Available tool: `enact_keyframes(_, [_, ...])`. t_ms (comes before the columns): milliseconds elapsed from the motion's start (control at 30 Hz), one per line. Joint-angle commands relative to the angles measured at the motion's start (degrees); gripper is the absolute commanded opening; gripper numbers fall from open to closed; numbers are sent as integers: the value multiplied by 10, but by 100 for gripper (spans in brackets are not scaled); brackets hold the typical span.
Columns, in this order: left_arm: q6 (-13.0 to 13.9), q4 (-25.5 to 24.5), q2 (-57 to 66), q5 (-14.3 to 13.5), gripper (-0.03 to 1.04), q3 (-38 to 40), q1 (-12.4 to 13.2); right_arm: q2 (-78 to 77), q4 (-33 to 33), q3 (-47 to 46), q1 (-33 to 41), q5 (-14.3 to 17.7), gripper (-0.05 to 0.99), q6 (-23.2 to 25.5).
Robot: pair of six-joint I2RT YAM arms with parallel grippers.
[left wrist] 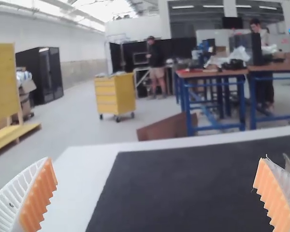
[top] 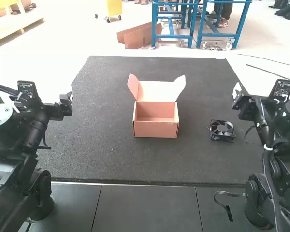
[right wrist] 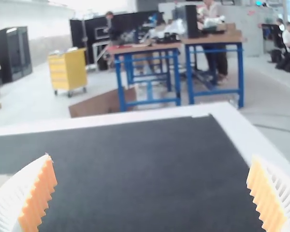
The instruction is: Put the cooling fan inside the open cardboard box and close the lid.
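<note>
An open brown cardboard box stands in the middle of the black mat, its lid upright at the back with two side flaps raised. A small black cooling fan lies flat on the mat to the box's right, a short way apart from it. My left gripper hovers at the mat's left edge; its orange pads stand wide apart with nothing between them. My right gripper hovers at the mat's right side, behind the fan, and its pads are also spread open and empty.
The mat covers most of a white table, with bare white margins to the left, right and back. Dark panels run along the front edge between the two arm bases.
</note>
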Motion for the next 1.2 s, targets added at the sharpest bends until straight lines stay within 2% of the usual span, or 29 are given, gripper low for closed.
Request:
enact_keyframes(0, [-1,-2,25,9,97,39,2,51,8,54,-6,18,91,5])
enact_keyframes(167, [-2,-2,88,8,97,92,2,117,-7,124,-7,19,91,5])
enact_keyframes(433, [-15,-44,235,8,97,230,2,232,-165,286,-6,40,91,13])
enact_keyframes(567, [-42,-111,316,8,97,309,4,288,-256,359,-6,41,91,47])
enact_keyframes(667, [-77,-202,369,8,97,372,5,315,-297,396,-6,41,91,48])
enact_keyframes(733, [-92,-262,398,14,97,404,2,330,-333,416,-5,14,91,51])
enact_keyframes(767, [-92,-291,413,16,97,419,2,334,-343,425,-6,-22,91,57])
enact_keyframes(800, [-92,-314,423,37,97,430,2,337,-347,431,-6,-41,91,61])
enact_keyframes(833, [-92,-323,431,62,97,437,2,342,-357,439,-4,-44,91,62])
enact_keyframes(900, [-91,-331,435,78,97,446,4,351,-380,453,-4,-51,91,58])
enact_keyframes(1033, [-90,-332,441,79,97,447,1,387,-452,486,-7,-56,91,65])
enact_keyframes(1167, [-91,-366,460,79,97,446,-5,423,-513,501,-8,-56,91,59])
